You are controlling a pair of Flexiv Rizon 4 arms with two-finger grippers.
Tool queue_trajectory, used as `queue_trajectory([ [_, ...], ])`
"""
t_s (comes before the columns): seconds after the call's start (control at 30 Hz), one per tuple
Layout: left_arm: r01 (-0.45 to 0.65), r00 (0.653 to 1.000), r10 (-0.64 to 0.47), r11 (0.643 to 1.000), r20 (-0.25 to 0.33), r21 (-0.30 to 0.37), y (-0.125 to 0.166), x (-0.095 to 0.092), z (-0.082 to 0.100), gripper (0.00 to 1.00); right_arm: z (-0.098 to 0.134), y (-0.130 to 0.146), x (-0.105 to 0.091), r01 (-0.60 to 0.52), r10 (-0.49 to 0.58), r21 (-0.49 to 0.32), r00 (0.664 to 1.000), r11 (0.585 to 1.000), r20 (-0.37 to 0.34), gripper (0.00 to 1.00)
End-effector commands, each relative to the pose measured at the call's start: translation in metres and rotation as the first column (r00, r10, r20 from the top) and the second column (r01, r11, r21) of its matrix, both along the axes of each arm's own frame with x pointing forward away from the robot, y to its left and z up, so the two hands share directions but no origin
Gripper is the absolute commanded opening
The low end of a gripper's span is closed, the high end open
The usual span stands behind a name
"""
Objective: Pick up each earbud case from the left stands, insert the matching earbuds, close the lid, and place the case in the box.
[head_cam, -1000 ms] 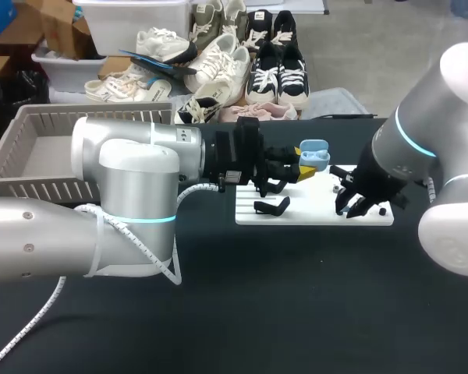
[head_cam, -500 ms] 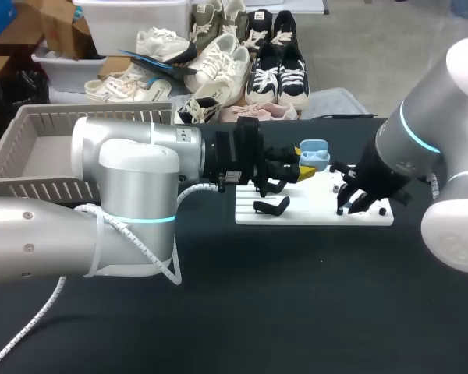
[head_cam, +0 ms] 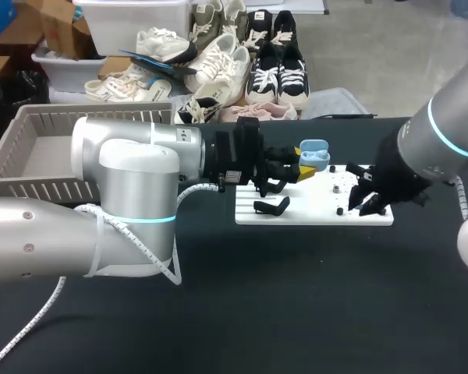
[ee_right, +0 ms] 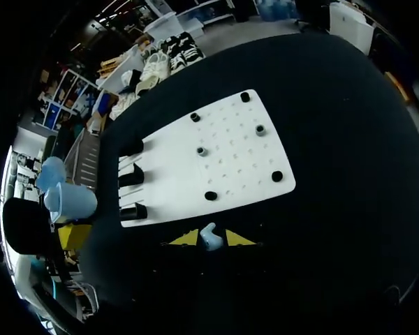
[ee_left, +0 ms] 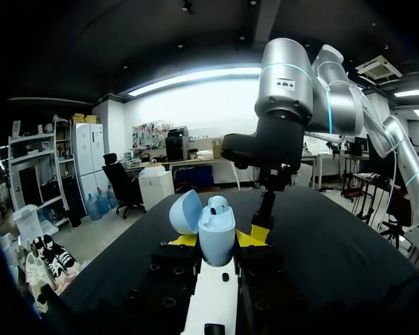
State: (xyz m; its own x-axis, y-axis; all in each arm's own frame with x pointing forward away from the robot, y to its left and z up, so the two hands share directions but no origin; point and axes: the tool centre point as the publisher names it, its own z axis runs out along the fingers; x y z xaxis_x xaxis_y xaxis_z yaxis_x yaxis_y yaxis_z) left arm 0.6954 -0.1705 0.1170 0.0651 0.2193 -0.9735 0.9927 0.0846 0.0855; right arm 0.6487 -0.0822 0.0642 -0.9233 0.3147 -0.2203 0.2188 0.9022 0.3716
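Head view: left arm (head_cam: 132,167) lies level, jaws clamping open earbud case (head_cam: 315,154).

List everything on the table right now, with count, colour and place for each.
earbud case: one, light blue, lid open, held in the left gripper
seated earbud: one, pale, inside the open case
loose earbud: one, pale, between the right gripper's fingers, just off the board's edge
board: one, white, flat on the table
stands: three, black, at the board's end nearest the case
pegs: several, dark, spread over the rest of the board
box: one, grey, slatted, at the table's left rear
table: one, black
left gripper: yellow tips, closed on the case
right gripper: yellow tips, closed on the loose earbud
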Motion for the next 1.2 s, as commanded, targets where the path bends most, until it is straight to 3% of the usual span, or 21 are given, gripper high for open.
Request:
queue_trajectory([
  [0.03, -0.003, 1.000, 0.003, 1.000, 0.002, -0.004, 0.000, 0.000, -0.001, 0.00, 0.024, -0.007, -0.030, -0.023, 0.024, -0.025, 0.999, 0.999, 0.035, 0.00],
  [0.37, -0.003, 1.000, 0.003, 1.000, 0.002, -0.004, 0.000, 0.000, -0.001, 0.00, 0.044, -0.011, -0.068, -0.184, 0.188, -0.087, 0.982, 0.979, 0.034, 0.00],
  [0.5, -0.003, 1.000, 0.003, 1.000, 0.002, -0.004, 0.000, 0.000, -0.001, 0.00, 0.057, -0.007, -0.080, -0.288, 0.298, -0.159, 0.954, 0.944, 0.038, 0.00],
  [0.67, -0.003, 1.000, 0.003, 1.000, 0.002, -0.004, 0.000, 0.000, -0.001, 0.00, 0.071, 0.006, -0.090, -0.412, 0.422, -0.227, 0.907, 0.882, -0.006, 0.00],
  [0.83, -0.003, 1.000, 0.003, 1.000, 0.002, -0.004, 0.000, 0.000, -0.001, 0.00, 0.084, 0.022, -0.091, -0.479, 0.486, -0.261, 0.873, 0.839, -0.041, 0.00],
  [1.2, -0.003, 1.000, 0.003, 1.000, 0.002, -0.004, 0.000, 0.000, -0.001, 0.00, 0.126, 0.047, -0.073, -0.531, 0.556, -0.311, 0.831, 0.789, -0.009, 0.00],
])
